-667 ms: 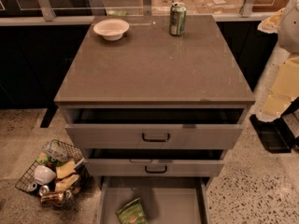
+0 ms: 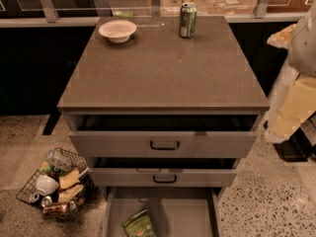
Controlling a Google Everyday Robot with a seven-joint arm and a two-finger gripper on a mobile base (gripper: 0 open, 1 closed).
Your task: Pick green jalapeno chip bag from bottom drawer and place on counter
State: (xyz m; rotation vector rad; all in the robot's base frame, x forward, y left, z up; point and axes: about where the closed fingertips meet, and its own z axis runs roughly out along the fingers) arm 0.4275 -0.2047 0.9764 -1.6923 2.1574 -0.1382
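A grey cabinet (image 2: 207,144) with three drawers stands in the middle of the view, seen from above and in front. Its bottom drawer (image 2: 177,214) is pulled out towards the viewer. A green chip bag (image 2: 139,224) lies flat on the drawer floor, in the front left part, tilted at an angle, with bare tray around it.

The bag looks light, thin and crinkly. It would likely give under pressure and slide on the smooth tray, and its contents would break under a hard squeeze. A gentle pinch from above, across the puffed middle or along a sealed edge, seems the safest hold.

The robot's pale gripper (image 2: 292,110) hangs in the air off the cabinet's right side, higher than the counter. It is open, and nothing is seen in it. The bag is well apart from it, lower and further left, below the two partly open upper drawers.

The counter (image 2: 163,68), the cabinet's flat top, carries a white bowl (image 2: 117,31) at its back left and a green can (image 2: 187,19) at the back, right of centre. A wire basket (image 2: 54,184) of litter sits on the floor left of the cabinet.
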